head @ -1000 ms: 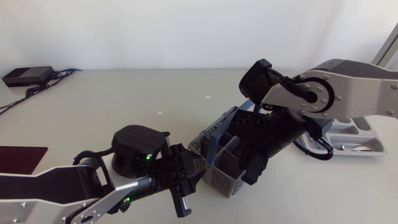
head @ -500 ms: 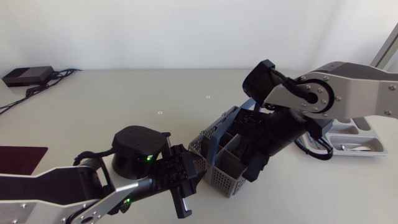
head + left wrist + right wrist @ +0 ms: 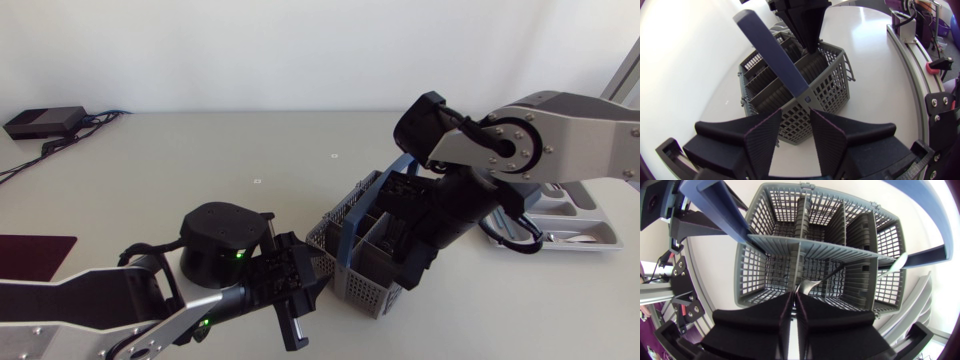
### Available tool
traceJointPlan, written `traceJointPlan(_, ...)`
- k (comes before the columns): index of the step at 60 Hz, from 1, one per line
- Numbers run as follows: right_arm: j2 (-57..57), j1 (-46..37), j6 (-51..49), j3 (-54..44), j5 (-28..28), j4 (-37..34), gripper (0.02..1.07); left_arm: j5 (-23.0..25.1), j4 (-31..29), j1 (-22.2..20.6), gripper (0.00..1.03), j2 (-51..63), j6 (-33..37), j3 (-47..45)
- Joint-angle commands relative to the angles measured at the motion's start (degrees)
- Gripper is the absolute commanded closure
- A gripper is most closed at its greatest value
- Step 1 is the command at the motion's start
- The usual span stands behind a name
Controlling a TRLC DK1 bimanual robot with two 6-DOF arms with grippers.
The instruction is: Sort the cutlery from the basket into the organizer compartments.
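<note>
Since a second ago, my right arm has edged toward the organizer side and the basket [image 3: 827, 85] has slid a little that way with it; my left arm has not budged. Nearest, my left pincer [image 3: 795, 125] stands open, its fingers just outside the basket's near wall, I judge as a brace so the basket stays down while the other arm pulls. The blue handle [image 3: 775, 55] stands raised. Inside the basket, my right pincer [image 3: 795, 297] points straight down, closed on the tip of a silvery utensil [image 3: 812, 285] leaning in a compartment. The organizer [image 3: 585, 230] waits on the counter [image 3: 200, 160] beyond my right arm. No legible writing.
</note>
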Motion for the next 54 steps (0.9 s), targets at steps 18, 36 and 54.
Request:
traceJointPlan(18, -2.3, -0.3, 1.0, 3.3, -0.6, -0.7, 1.01, -0.5, 0.6, -1.4, 0.62, 1.7, 0.6, -1.3)
traceJointPlan(36, -2.3, -2.3, 1.3, 0.7, -5.2, 2.1, 1.01, -0.8, 0.7, -1.6, 0.62, 2.3, 0.6, -1.1)
traceJointPlan(54, -2.7, -4.5, 1.8, -2.9, -9.2, 5.8, 1.01, -1.5, 0.7, -2.1, 0.62, 2.6, 0.7, -1.1)
